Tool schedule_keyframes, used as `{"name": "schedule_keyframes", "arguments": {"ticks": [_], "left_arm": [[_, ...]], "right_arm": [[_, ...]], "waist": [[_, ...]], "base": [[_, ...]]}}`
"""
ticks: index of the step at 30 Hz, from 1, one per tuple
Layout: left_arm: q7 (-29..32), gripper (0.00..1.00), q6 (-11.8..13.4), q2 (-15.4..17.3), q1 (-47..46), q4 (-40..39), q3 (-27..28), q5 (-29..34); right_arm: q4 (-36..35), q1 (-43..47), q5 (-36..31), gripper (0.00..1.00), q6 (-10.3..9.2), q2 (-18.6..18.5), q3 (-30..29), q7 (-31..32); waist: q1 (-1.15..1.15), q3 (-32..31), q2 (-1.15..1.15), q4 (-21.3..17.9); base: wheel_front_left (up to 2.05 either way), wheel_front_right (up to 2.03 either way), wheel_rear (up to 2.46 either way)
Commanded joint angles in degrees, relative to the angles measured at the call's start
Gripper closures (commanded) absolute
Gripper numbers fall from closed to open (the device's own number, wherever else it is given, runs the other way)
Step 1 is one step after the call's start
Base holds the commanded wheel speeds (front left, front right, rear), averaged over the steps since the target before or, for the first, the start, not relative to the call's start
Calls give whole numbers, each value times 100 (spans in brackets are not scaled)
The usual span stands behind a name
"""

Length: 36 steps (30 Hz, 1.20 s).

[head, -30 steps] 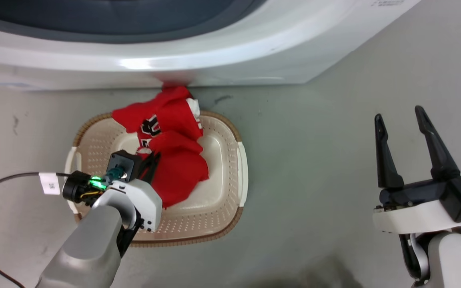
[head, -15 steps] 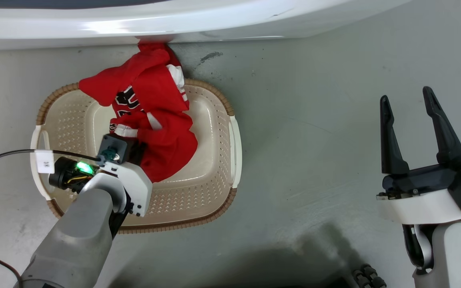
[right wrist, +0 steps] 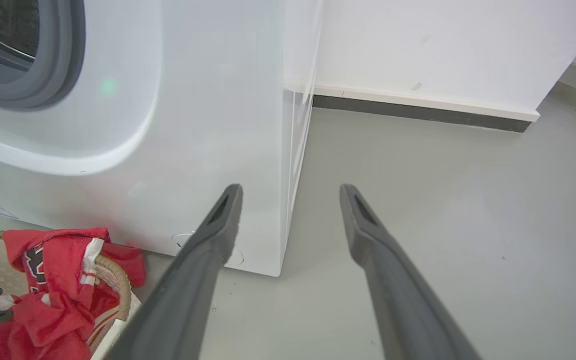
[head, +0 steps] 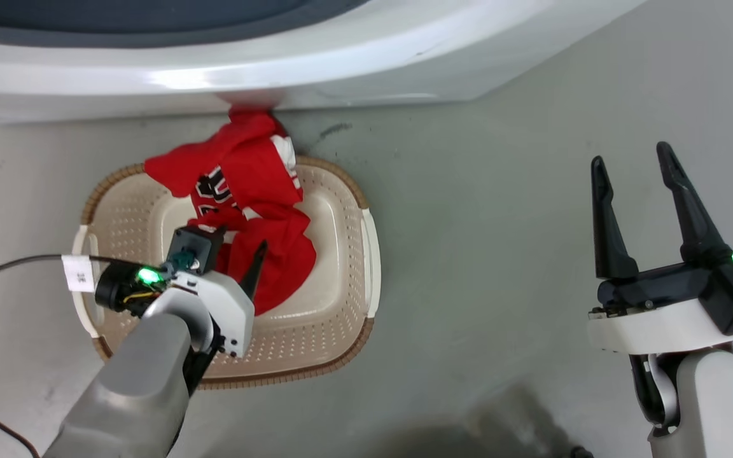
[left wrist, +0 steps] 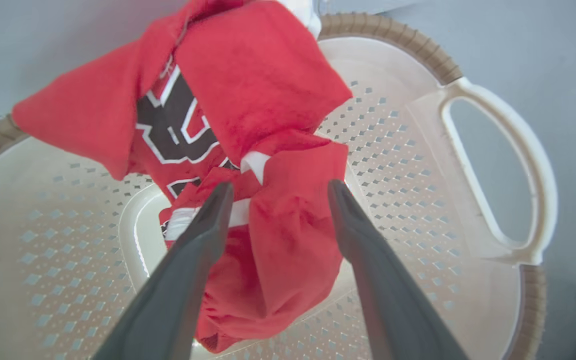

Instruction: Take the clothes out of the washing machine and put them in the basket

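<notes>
The red clothes (head: 258, 210) lie bunched in the cream basket (head: 335, 299), with one end draped over its far rim toward the washing machine (head: 341, 57). My left gripper (head: 239, 245) hangs over the basket, open. In the left wrist view its fingers (left wrist: 208, 225) stand apart on either side of a fold of the clothes (left wrist: 268, 100), above the basket (left wrist: 418, 165). My right gripper (head: 637, 165) is open and holds nothing, over bare floor to the right. The right wrist view shows that gripper (right wrist: 290, 192), the washing machine (right wrist: 193, 100) and the clothes (right wrist: 53, 300).
The basket sits on grey floor close to the washer's base. A black cable with a white tag (head: 77, 272) trails left from my left wrist. The right wrist view has a white wall with a dark baseboard (right wrist: 418, 112) beyond the washer's corner.
The head camera has shifted between frames. My left gripper's fingers have spread apart over the clothes in the basket. The right gripper stays open, and its place in the view has only shifted slightly.
</notes>
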Motion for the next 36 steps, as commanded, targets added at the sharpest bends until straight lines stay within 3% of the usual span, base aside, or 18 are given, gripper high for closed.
{"name": "schedule_keyframes", "arguments": {"ticks": [1, 8, 16, 26, 36], "left_arm": [[-14, 0, -4, 30, 75, -70, 24, -22], [-15, 0, 2, 169, 630, -1144, 478, 111], [-15, 0, 1, 143, 1311, -2536, 1412, 476], [-15, 0, 1, -356, 2424, -4074, 2917, 831], [-15, 0, 1, -877, 3649, -5294, 3700, 1414]], "right_arm": [[33, 13, 16, 0, -4, 0, 5, -11], [247, 216, 16, 0, -4, 0, 28, -11], [429, 473, -52, 0, -4, 1, -43, -11], [524, 860, -9, 0, -4, -1, -168, -11], [421, 1253, -10, 0, -4, -1, -176, -11]], "waist": [[0, -291, 0, 20], [0, -1269, 0, 179], [0, -2229, 0, 457], [0, -3132, 0, 736], [0, -3704, 0, 775]], "base": [[0, 0, 0], [0, 0, 0], [0, 0, 0], [0, 0, 0], [0, 0, 0]]}}
